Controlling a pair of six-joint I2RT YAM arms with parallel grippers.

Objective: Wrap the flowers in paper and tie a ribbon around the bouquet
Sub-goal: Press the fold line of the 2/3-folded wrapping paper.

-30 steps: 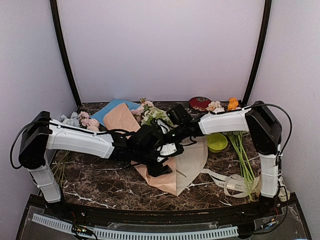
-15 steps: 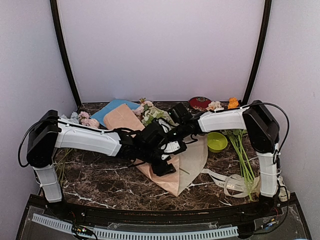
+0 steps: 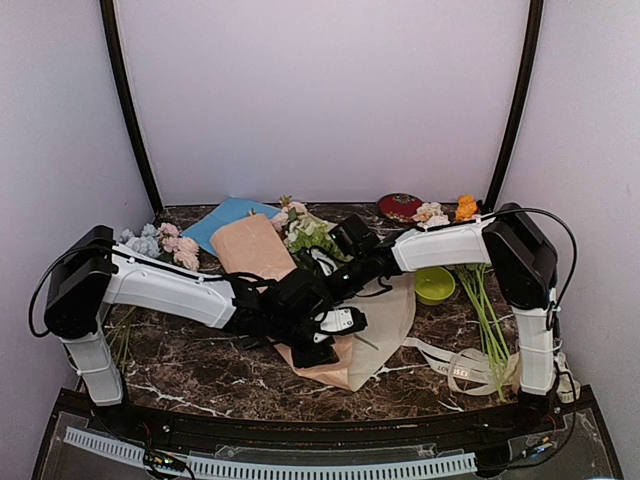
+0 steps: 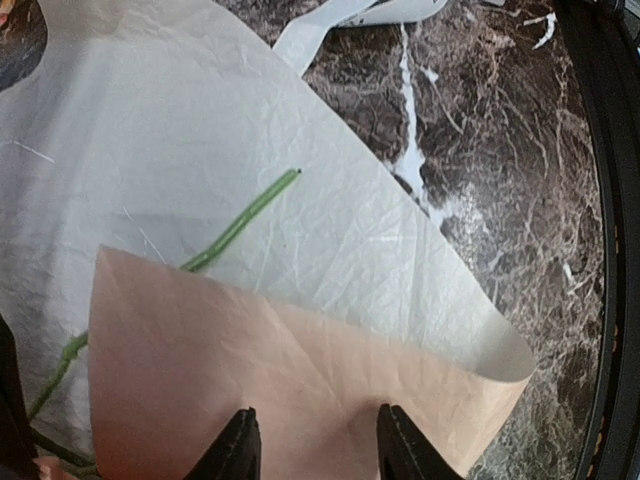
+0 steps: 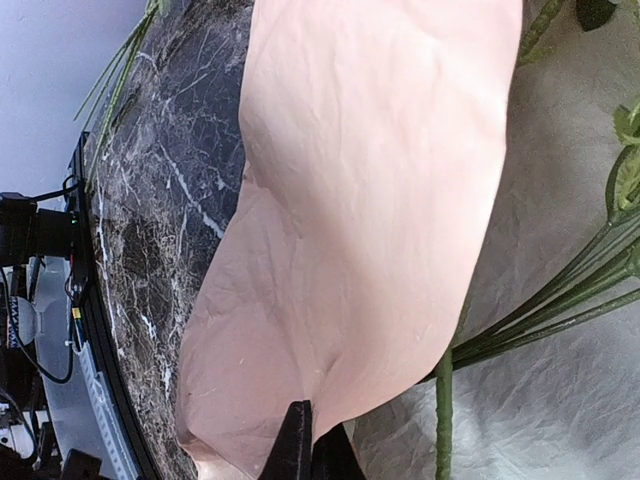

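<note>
Tan paper (image 5: 350, 200) pinched by right pincer (image 5: 308, 432); left pincer (image 4: 318, 430) gaping over it, arms outstretched.

**A:** What sits between the left gripper's (image 4: 315, 450) jaws?
**B:** The folded tan flap of the paper (image 4: 280, 380) lies under them, and the gap above it is free.
**A:** And ahead of them?
**B:** Pale paper crossed by one green stem (image 4: 240, 220), then the ribbon (image 4: 320, 25). The marble table (image 4: 500, 150) is bare on their right, out to the black rail (image 4: 610, 250).
**A:** And the right gripper (image 5: 305, 440)?
**B:** It is pinched at the flap's edge. The stems (image 5: 540, 310) crowd its right, and there is open marble on its left.
</note>
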